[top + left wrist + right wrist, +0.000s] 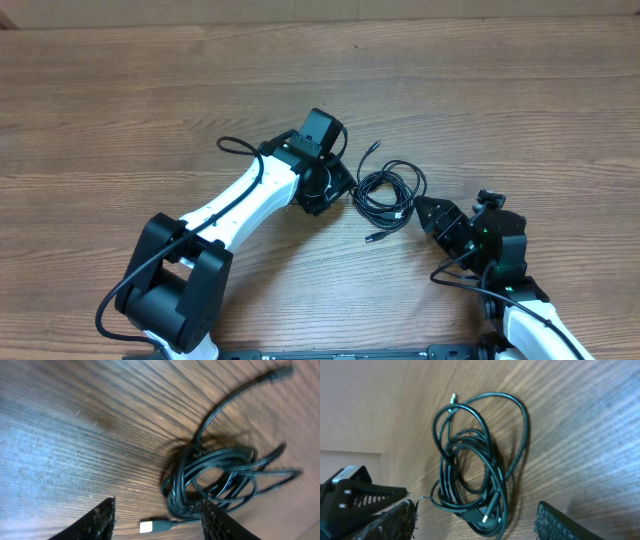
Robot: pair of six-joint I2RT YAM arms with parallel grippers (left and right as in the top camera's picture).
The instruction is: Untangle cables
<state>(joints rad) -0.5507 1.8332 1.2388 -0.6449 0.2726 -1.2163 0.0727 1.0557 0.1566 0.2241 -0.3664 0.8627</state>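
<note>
black ridged fingers (102,521) of the left gripper (159,517) stand apart over the brown wood-grain table (140,90), gripping nothing, with a pale flat plug end (150,526) lying on the wood between them. just beyond, the thin black cables (176,491) lie in one tangled coil flat on the table, between the two grippers, with one loose end trailing away from the coil. the right gripper (477,520) faces the coil from the opposite side, its fingers likewise apart and empty.
</note>
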